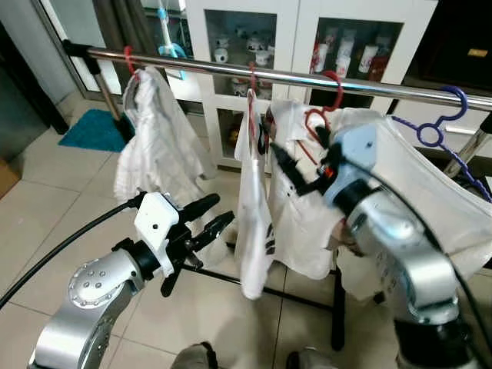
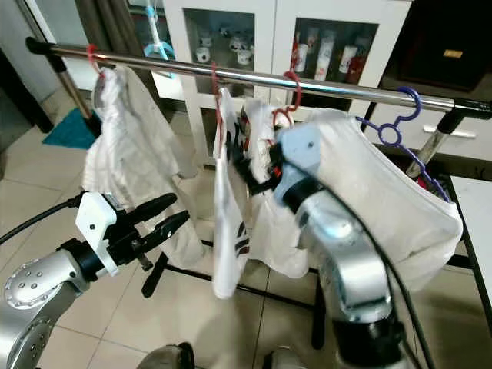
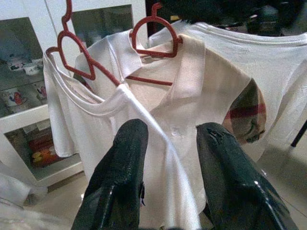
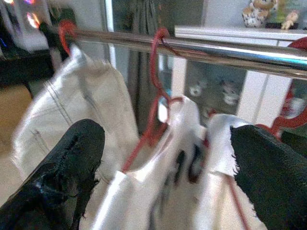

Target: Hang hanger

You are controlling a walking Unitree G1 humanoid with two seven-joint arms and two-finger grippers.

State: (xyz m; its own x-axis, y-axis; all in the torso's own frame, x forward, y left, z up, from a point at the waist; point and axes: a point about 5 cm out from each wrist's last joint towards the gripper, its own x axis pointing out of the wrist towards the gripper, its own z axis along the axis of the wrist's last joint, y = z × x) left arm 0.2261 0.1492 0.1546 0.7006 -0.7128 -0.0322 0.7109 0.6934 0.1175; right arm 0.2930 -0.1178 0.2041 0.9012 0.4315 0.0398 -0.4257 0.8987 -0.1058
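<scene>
Hanger point(image 1: 327, 104): red, hooked on the rail point(image 1: 231, 69), carrying a white shirt point(image 1: 296, 200).
Eye views: right gripper point(image 1: 296, 173) raised at that shirt; left gripper point(image 1: 211, 219) low, fingers apart, holding nothing.
Left wrist view: fingers point(image 3: 120, 177) spread before the shirt.
Right wrist view: fingers point(image 4: 72, 163) wide, near the rail.

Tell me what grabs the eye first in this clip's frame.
The steel rail crossing the top, hung with white shirts on red hangers, plus a purple hanger at its right end. The right hand reaches up among the middle shirts, fingers open. Lower left, the left hand hovers open, pointing toward the hanging shirts.
</scene>
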